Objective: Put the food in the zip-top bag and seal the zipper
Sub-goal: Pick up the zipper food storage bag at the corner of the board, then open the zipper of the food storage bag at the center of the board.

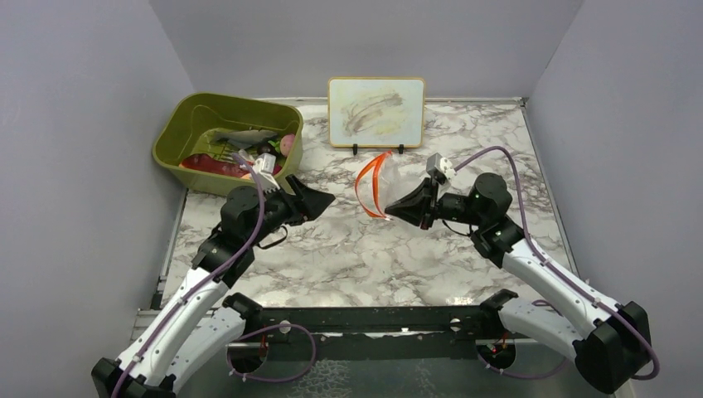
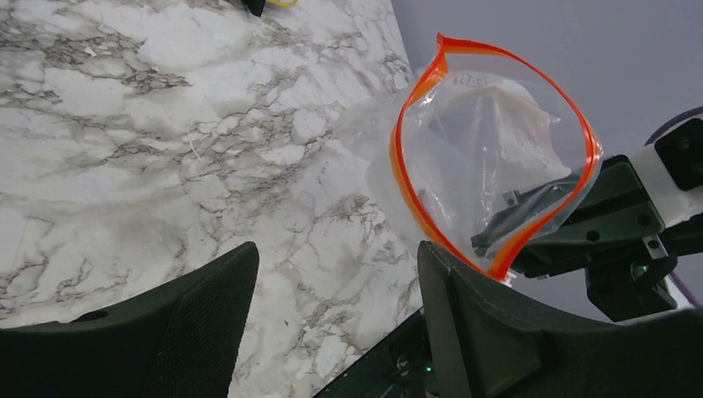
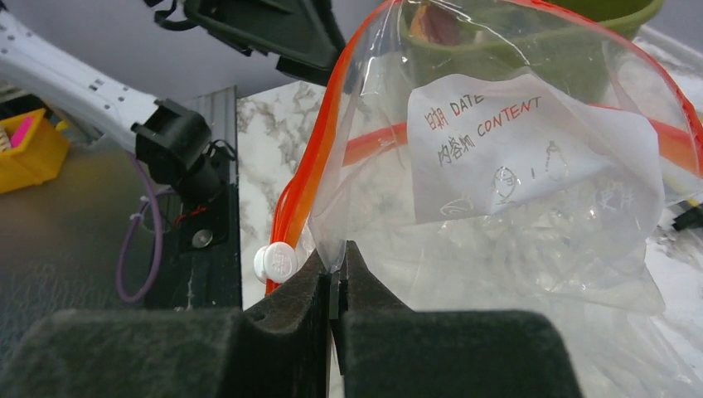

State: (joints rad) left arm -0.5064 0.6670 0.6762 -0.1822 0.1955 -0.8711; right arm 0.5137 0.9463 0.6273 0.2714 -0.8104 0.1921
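The clear zip-top bag (image 1: 386, 184) (image 2: 489, 157) (image 3: 514, 166) hangs in the air above mid-table with its mouth gaping toward the left arm. Its orange-red zipper (image 1: 364, 181) (image 2: 404, 178) (image 3: 308, 186) forms an open loop, with a white slider (image 3: 276, 262) at the near end. My right gripper (image 1: 396, 207) (image 3: 336, 267) is shut on the bag's edge just beside the slider. My left gripper (image 1: 320, 201) (image 2: 336, 286) is open and empty, only marble between its fingers, a short way left of the bag's mouth. The food (image 1: 249, 153) lies in the olive-green bin (image 1: 176, 126): a red hot dog (image 1: 209, 162), a pink piece (image 1: 288, 143), grey and green bits.
A framed whiteboard (image 1: 376, 112) stands at the back, behind the bag. Grey walls close in the left, right and back. A black rail (image 1: 365, 319) runs along the near table edge between the arm bases. A yellow box (image 3: 29, 149) sits off the table.
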